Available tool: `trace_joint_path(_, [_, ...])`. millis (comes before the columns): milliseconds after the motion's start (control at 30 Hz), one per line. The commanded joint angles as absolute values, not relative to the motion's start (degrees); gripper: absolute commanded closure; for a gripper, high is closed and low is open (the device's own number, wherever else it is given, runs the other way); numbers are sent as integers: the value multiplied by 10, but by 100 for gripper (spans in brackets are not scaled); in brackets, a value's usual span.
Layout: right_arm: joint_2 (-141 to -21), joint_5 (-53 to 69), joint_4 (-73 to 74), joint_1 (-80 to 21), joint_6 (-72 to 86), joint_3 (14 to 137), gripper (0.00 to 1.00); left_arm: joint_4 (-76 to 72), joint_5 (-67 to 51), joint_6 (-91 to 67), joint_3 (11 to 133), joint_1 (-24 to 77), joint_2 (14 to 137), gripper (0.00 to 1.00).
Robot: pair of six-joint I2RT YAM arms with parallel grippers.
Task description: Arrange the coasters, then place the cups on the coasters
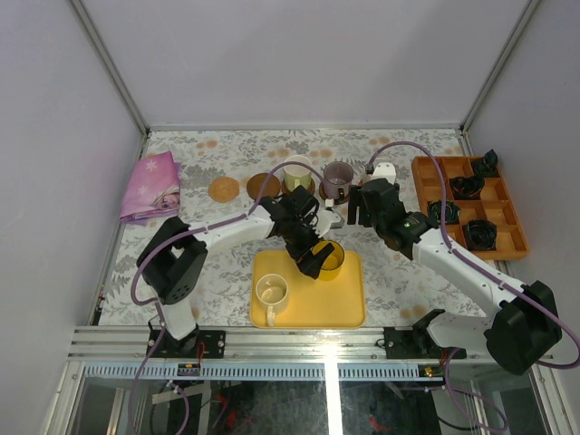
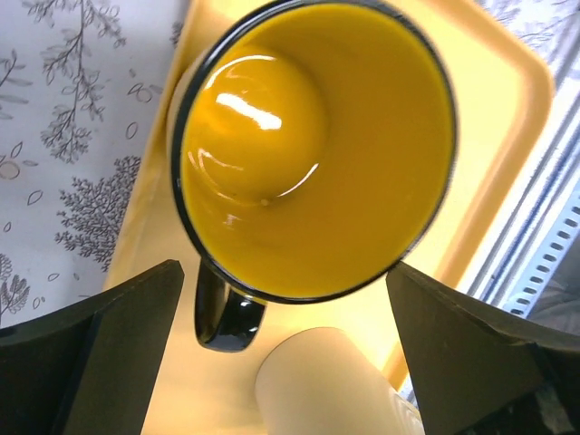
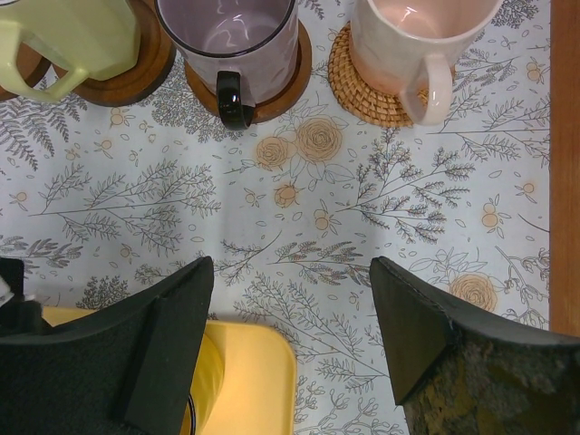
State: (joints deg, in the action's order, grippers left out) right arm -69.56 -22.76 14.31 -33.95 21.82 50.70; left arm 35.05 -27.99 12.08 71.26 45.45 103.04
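Note:
On the yellow tray [image 1: 349,313] stand a yellow cup [image 1: 332,257] and a cream cup [image 1: 272,292]. My left gripper [image 1: 317,259] is open, a finger on either side of the yellow cup [image 2: 317,154], whose black handle points to the left; neither finger [image 2: 118,353] touches it. The cream cup [image 2: 326,385] lies just below. At the back, a cream cup [image 3: 82,32], a grey-purple cup [image 3: 227,36] and a pink cup [image 3: 412,36] each sit on a coaster. A bare tan coaster [image 1: 224,189] and a bare dark brown coaster [image 1: 261,186] lie to their left. My right gripper [image 3: 290,308] hangs open over the cloth.
An orange divided tray [image 1: 471,204] with small black objects sits at the right. A folded pink cloth [image 1: 152,186] lies at the far left. The yellow tray's corner [image 3: 258,381] shows below my right gripper. White walls close in the table.

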Motion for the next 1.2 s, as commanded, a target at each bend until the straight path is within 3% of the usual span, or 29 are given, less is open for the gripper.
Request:
trace_joint_path(0, [-704, -222, 122, -336, 220, 510, 23, 306, -347, 141, 707, 454, 989, 6])
trace_joint_path(167, [-711, -219, 123, -336, 220, 514, 23, 300, -326, 128, 696, 455, 989, 8])
trace_joint_path(300, [-711, -218, 123, -336, 221, 511, 23, 305, -318, 124, 691, 454, 1007, 20])
trace_joint_path(433, [-710, -217, 123, -336, 220, 509, 23, 285, -293, 120, 665, 455, 1006, 21])
trace_joint_path(600, [-708, -216, 122, -336, 219, 506, 23, 253, -266, 122, 641, 455, 994, 34])
trace_joint_path(1033, [-707, -207, 119, -336, 220, 499, 23, 207, -244, 106, 638, 454, 1015, 35])
trace_joint_path(1100, [-706, -207, 119, -336, 220, 499, 23, 210, -243, 106, 637, 454, 1019, 42])
trace_joint_path(1167, [-706, -207, 119, -336, 220, 498, 23, 211, -244, 106, 636, 455, 1021, 55])
